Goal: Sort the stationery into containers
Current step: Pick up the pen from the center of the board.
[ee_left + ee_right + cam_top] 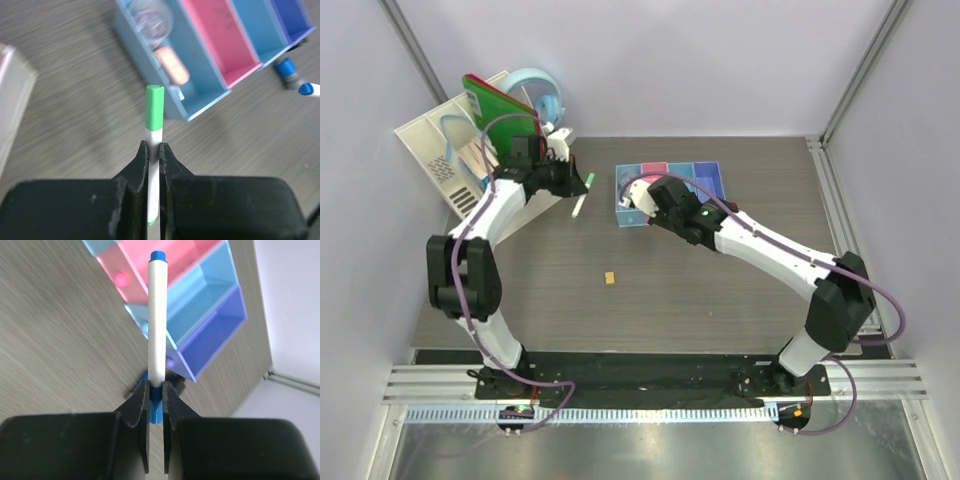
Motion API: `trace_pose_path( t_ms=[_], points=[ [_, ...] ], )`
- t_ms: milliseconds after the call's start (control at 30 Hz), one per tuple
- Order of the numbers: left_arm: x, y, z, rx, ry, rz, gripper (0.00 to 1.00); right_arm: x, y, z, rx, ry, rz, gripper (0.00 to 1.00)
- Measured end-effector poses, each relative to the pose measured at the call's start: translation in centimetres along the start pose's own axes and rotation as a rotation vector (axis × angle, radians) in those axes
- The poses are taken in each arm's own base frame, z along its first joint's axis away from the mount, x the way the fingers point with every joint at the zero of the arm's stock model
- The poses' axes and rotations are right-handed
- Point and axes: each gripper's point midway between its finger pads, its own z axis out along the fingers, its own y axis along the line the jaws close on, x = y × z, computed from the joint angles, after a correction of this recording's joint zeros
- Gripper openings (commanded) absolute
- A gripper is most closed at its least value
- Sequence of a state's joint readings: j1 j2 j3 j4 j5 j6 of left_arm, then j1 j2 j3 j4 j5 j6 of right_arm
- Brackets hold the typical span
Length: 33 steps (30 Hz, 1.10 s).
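My left gripper point(154, 147) is shut on a thin white pen with a green cap point(155, 107), held above the table left of the containers point(692, 178). In the top view that gripper point(578, 190) sits beside the light-blue bin point(200, 95), which holds a pink eraser point(171, 65). My right gripper point(155, 387) is shut on a white pen with a blue cap point(157, 315), its far end pointing over the pink bin point(150, 260) and blue bin point(200, 285). A blue-grey stubby cylinder point(287, 70) lies on the table by the bins. A tiny orange block point(609, 278) lies mid-table.
A white slotted desk organizer point(445, 155) leans at the back left with a green book point(500, 105) and a pair of light-blue headphones. Walls close in the table on the left, back and right.
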<state>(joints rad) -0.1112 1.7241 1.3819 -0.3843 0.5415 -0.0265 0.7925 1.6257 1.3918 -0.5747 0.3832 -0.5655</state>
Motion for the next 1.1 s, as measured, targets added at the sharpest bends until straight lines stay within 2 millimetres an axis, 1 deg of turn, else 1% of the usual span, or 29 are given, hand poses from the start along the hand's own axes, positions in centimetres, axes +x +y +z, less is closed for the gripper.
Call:
trace_pose_path(
  t_ms=[133, 200, 300, 400, 533, 633, 733, 800, 833, 867, 967, 1000, 1033, 1100],
  points=[
    [-2.0, -2.5, 3.4, 0.139, 0.001, -0.011, 0.0, 2.5, -1.9, -1.3, 0.063, 0.025, -0.003, 0.03],
    [-3.2, -4.4, 5.3, 0.218, -0.002, -0.035, 0.0, 3.8, -2.6, -1.9, 0.087, 0.035, -0.002, 0.03],
    [-4.4, -6.5, 7.7, 0.312, -0.015, -0.085, 0.0, 5.3, -3.2, -2.1, 0.105, 0.051, 0.004, 0.03],
    [-5.2, -8.4, 10.4, 0.399, -0.019, -0.136, 0.0, 7.1, -3.4, -2.0, 0.11, 0.075, 0.016, 0.04],
    [-6.0, -9.9, 14.0, 0.477, -0.01, -0.191, 0.0, 8.5, -3.7, -1.8, 0.115, 0.093, 0.032, 0.03],
    [-5.7, -10.3, 16.8, 0.508, 0.004, -0.234, 0.0, 9.2, -3.8, -1.7, 0.118, 0.101, 0.041, 0.04],
    [-5.2, -10.6, 18.6, 0.517, 0.022, -0.268, 0.0, 9.5, -3.7, -2.0, 0.118, 0.098, 0.043, 0.03],
    [-5.4, -10.7, 19.4, 0.522, 0.019, -0.277, 0.0, 9.4, -3.8, -2.2, 0.121, 0.092, 0.046, 0.03],
    [-5.5, -10.6, 19.6, 0.522, 0.017, -0.281, 0.14, 9.4, -3.8, -2.3, 0.122, 0.088, 0.048, 0.04],
    [-5.7, -10.7, 19.7, 0.522, 0.013, -0.282, 0.21, 9.3, -3.8, -2.3, 0.123, 0.083, 0.051, 0.03],
    [-6.3, -10.7, 19.6, 0.519, -0.001, -0.275, 0.33, 9.2, -3.8, -2.4, 0.121, 0.076, 0.056, 0.04],
    [-6.4, -10.7, 19.6, 0.517, -0.007, -0.271, 0.45, 9.2, -3.8, -2.3, 0.12, 0.075, 0.058, 0.03],
    [-6.4, -10.6, 19.6, 0.513, -0.009, -0.268, 0.49, 9.2, -3.7, -2.3, 0.118, 0.074, 0.059, 0.03],
    [-6.2, -10.2, 19.8, 0.5, -0.011, -0.27, 0.5, 9.1, -3.7, -2.3, 0.116, 0.072, 0.06, 0.03]
  ],
)
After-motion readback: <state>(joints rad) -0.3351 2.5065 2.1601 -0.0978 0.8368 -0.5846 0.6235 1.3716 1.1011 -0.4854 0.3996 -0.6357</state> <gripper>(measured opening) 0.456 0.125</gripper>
